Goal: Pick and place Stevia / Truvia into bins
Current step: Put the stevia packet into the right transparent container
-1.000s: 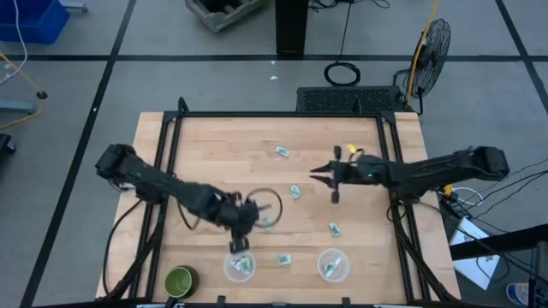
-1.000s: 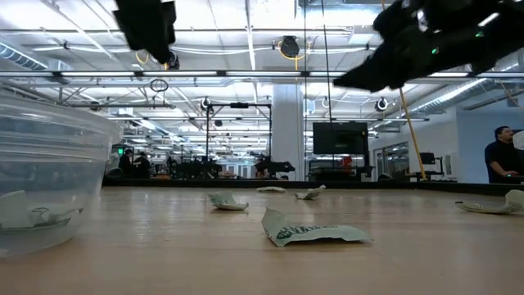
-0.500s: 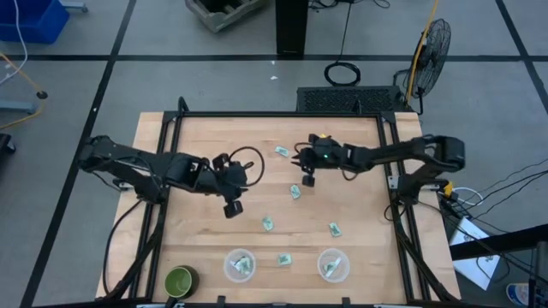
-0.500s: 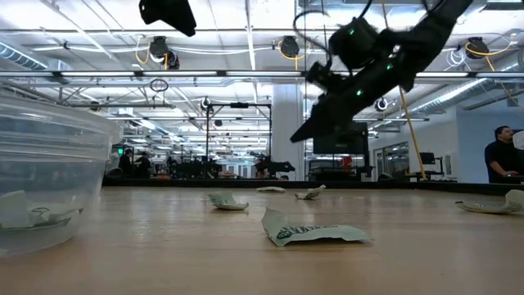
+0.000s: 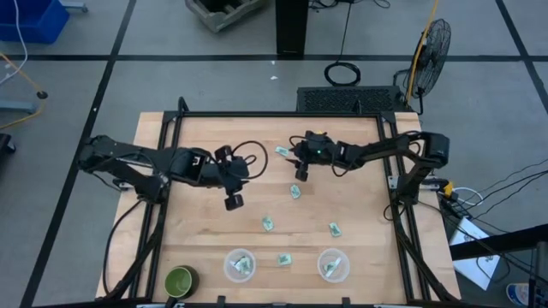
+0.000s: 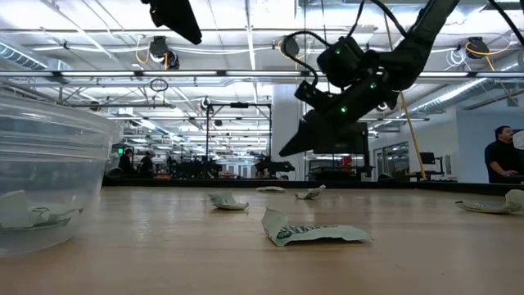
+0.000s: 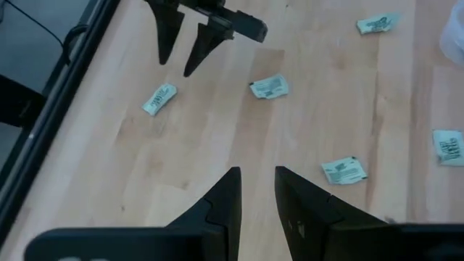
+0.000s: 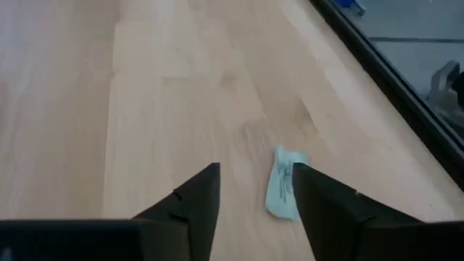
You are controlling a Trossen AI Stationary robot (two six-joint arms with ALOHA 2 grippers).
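Several pale green and white Stevia packets lie flat on the wooden table [image 5: 205, 137]. One packet [image 5: 282, 152] is near the far edge, another [image 5: 295, 192] is mid-table, and more [image 5: 268, 223] [image 5: 334, 228] [image 5: 283, 259] lie nearer. Two translucent bins [image 5: 240, 264] [image 5: 332, 264] at the near edge each hold packets. My right gripper [image 8: 254, 185] hangs open above the table, just short of the far packet [image 8: 285, 181]. My left gripper [image 7: 257, 185] is open and empty, raised over mid-table [image 5: 233, 202].
A round green cup [image 5: 179, 280] stands at the near left corner. Black frame rails [image 5: 167, 171] run along the table's left and right sides. In the low view a person [image 6: 499, 156] stands far behind the table.
My left gripper has risen from over the left bin and gone toward the far edge. My right gripper has swung toward the table's left and sunk toward the far packet. No packet on the table has moved.
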